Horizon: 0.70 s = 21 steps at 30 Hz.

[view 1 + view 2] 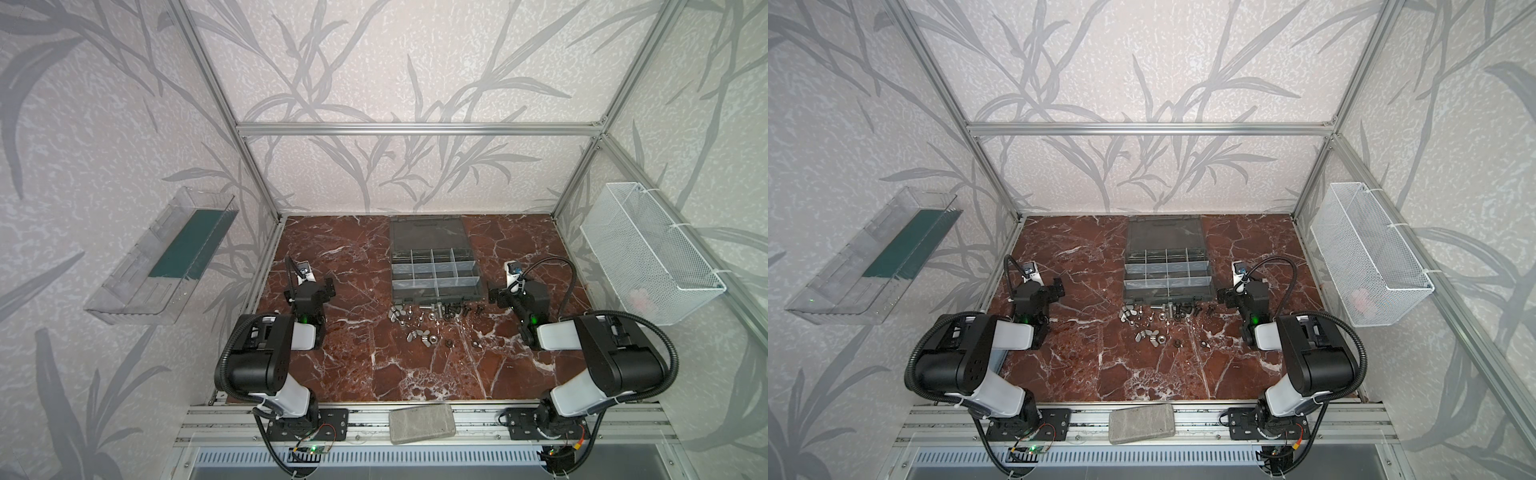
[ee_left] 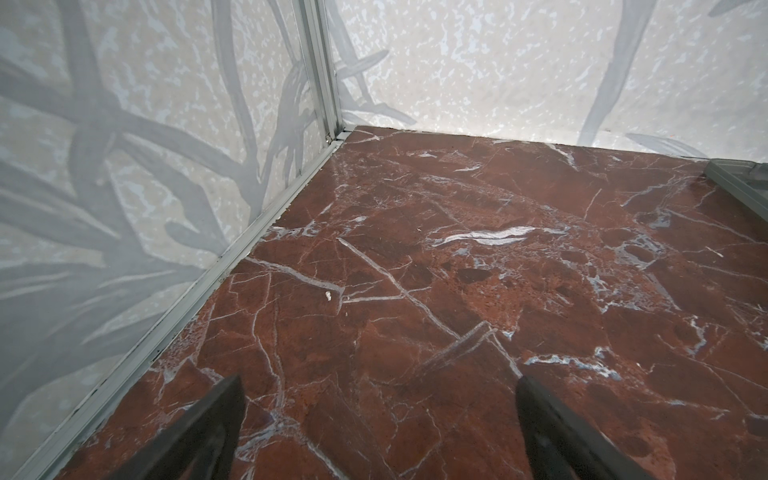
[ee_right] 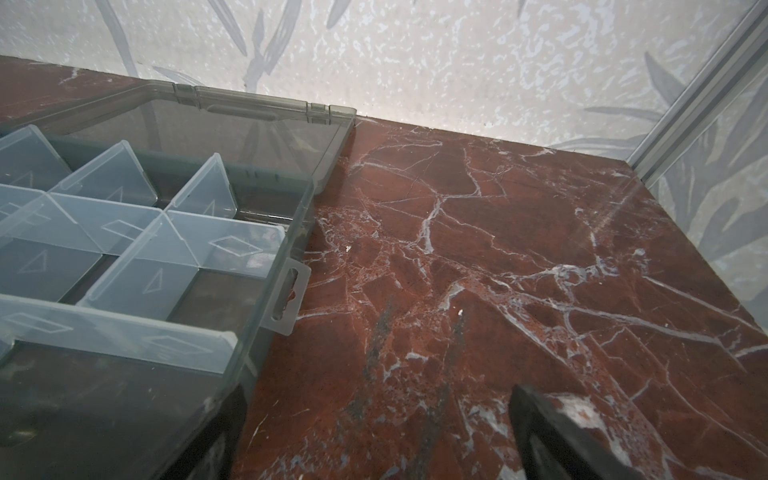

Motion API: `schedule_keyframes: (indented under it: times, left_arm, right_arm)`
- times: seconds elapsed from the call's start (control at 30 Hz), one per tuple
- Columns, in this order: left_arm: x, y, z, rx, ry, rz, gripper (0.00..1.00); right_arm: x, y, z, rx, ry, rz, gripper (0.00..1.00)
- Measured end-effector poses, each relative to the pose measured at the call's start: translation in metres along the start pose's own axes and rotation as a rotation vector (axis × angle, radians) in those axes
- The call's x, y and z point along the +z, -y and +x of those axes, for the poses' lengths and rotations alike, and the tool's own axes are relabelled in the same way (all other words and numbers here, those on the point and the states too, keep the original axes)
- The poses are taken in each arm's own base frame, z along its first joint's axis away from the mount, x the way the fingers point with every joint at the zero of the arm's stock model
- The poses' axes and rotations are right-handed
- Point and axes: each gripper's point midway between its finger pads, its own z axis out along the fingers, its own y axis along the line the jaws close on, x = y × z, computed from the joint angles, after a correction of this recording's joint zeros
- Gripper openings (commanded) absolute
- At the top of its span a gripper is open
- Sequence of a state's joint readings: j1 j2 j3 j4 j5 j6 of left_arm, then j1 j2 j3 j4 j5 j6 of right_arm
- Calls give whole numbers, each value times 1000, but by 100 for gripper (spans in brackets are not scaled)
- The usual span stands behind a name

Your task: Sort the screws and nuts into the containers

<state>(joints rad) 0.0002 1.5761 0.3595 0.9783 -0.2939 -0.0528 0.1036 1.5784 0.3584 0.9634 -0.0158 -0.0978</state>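
Note:
The screws (image 1: 433,309) (image 1: 1165,309) and nuts (image 1: 415,335) (image 1: 1148,334) lie scattered on the red marble table just in front of the open organizer case (image 1: 436,294) (image 1: 1169,294). Silver winged nuts lie to the left and black pieces to the right. The containers (image 1: 432,266) (image 3: 158,274) are clear-walled cells in the case, and they look empty. My left gripper (image 1: 330,286) (image 2: 378,382) is open over bare marble, left of the case. My right gripper (image 1: 492,295) (image 3: 376,390) is open beside the case's right front corner, and nothing is between its fingers.
The case's smoky lid (image 1: 428,235) lies flat behind the cells. A white wire basket (image 1: 648,253) hangs on the right wall and a clear tray with a green base (image 1: 166,257) on the left wall. A grey block (image 1: 422,424) rests on the front rail.

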Motion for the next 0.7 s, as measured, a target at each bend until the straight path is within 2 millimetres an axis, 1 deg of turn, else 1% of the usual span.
schedule_keyframes:
  times: [0.17, 0.3, 0.7]
  left_arm:
    - [0, 11, 4, 11, -19, 71, 99]
    - [0, 15, 7, 14, -29, 94, 99]
    - [0, 14, 7, 14, -31, 91, 99]
  right_arm:
    - [0, 0, 0, 0, 0, 0, 99]
    - [0, 0, 0, 0, 0, 0, 99]
    - [0, 0, 0, 0, 0, 0, 99]
